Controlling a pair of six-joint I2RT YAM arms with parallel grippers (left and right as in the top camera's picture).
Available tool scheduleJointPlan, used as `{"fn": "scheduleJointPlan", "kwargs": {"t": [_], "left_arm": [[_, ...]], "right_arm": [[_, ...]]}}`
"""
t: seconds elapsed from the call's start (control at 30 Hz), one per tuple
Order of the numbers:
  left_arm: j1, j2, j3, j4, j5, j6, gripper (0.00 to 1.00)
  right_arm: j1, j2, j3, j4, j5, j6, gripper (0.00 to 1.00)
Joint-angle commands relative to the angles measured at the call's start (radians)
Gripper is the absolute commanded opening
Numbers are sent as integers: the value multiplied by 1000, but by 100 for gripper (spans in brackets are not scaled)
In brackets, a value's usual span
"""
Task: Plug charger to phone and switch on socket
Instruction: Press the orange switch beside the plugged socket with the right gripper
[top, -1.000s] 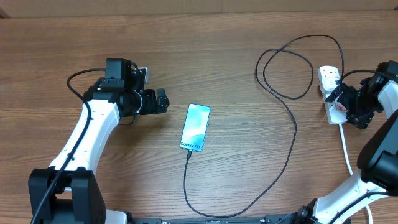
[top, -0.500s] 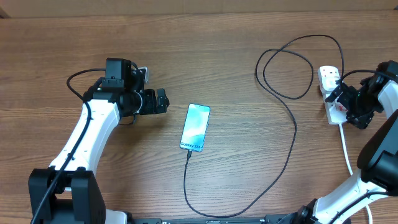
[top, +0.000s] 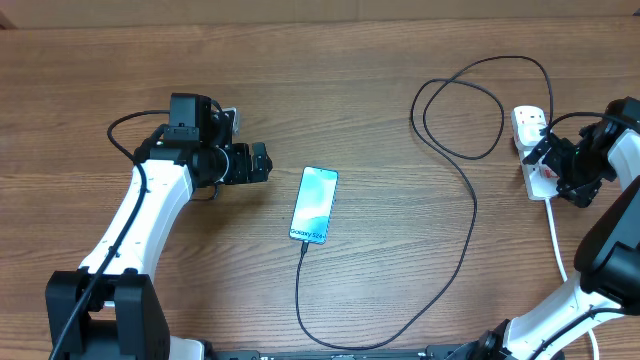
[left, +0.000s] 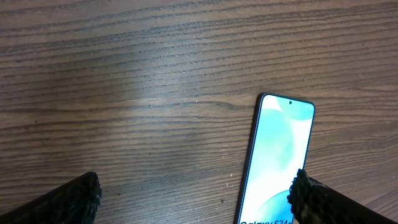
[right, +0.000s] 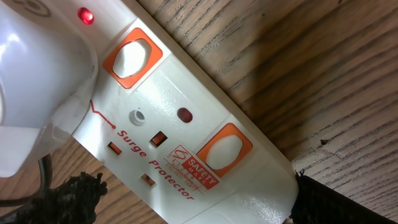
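Nothing shifted over the last second; both arms sat motionless.
- Near edge, 6 o'clock: the charger (top: 470, 235) cable ran up to the phone (top: 314, 205) at table centre, tip seemingly seated in its near end. Screen lit.
- 10 o'clock of phone: left gripper (top: 268, 163), claw spread wide, empty, just beside it.
- 3 o'clock edge: the socket (right: 180, 143), red lamp (right: 86, 15) glowing beside the white plug (right: 31, 93). The right gripper (top: 540, 160) hung over it, claw spread, pinching nothing.

Judgement: both steps look done.
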Motion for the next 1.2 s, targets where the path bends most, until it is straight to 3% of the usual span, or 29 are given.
{"fn": "scheduleJointPlan", "kwargs": {"t": [0.0, 0.6, 1.17], "left_arm": [[2, -14, 20, 1, -2, -2, 100], [1, -39, 12, 7, -6, -2, 99], [-5, -440, 12, 7, -6, -2, 100]], "right_arm": [[13, -47, 15, 21, -69, -12, 100], [13, -47, 15, 21, -69, -12, 100], [13, -47, 15, 21, -69, -12, 100]]}}
